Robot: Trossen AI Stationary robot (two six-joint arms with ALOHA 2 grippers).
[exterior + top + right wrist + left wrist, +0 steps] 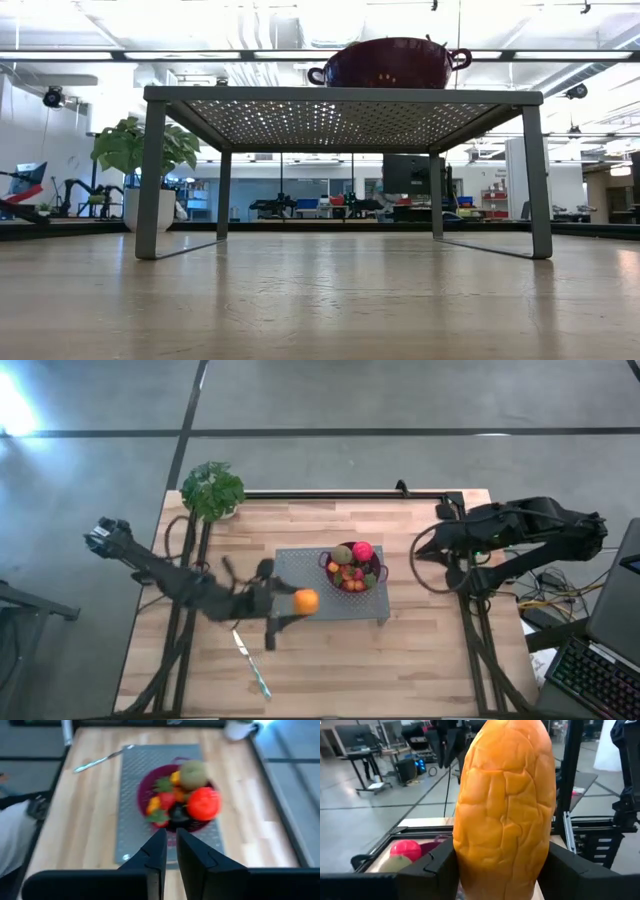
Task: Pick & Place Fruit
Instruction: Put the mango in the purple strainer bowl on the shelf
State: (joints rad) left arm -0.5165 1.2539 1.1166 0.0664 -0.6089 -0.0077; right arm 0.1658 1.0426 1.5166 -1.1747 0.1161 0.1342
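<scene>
Your left gripper (pixel 297 603) is clamped on the elongated orange fruit (pixel 306 601), held w/ the purple colander (pixel 377 575) just ahead of it on the grey rack (pixel 300 565). Pink-red ball (pixel 362 550) & brown-green oval (pixel 343 554) sit inside. Your right gripper (pixel 170 847) is closed, empty, back from the colander.

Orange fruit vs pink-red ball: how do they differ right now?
The orange fruit is elongated with cracked-looking skin; the pink-red ball is round and smooth. The orange fruit is clamped in the left gripper above the rack's edge; the ball lies in the purple colander among other fruit.
</scene>
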